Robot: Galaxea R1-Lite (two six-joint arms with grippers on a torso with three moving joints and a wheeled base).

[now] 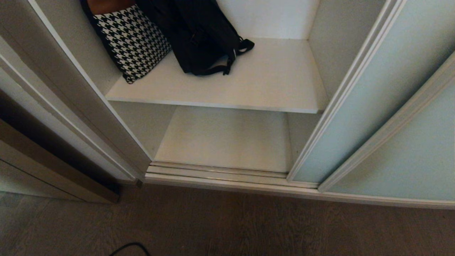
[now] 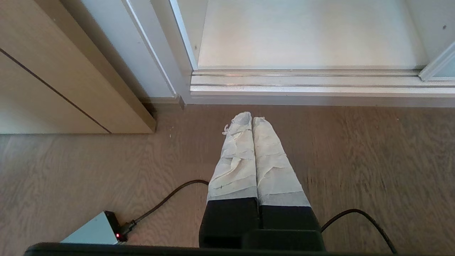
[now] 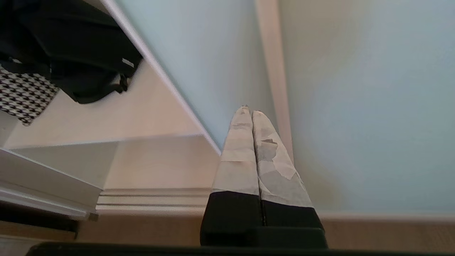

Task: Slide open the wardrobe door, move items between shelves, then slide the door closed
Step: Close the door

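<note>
Brown wood-grain floor [image 1: 249,227] fronts the wardrobe you face. Its sliding wardrobe door [image 1: 359,117] stands pushed right, exposing two shelves. Your black fabric bag [image 1: 199,39] rests on the upper shelf [image 1: 270,81], beside a houndstooth bag [image 1: 133,42]. Left gripper [image 2: 251,119] hangs clenched, empty, above the floor. Right gripper [image 3: 250,112], clenched and empty, points at the door glass.

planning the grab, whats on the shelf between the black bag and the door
Nothing: in the head view the upper shelf is bare from the black bag across to the door. The houndstooth bag sits on the bag's other side.
</note>
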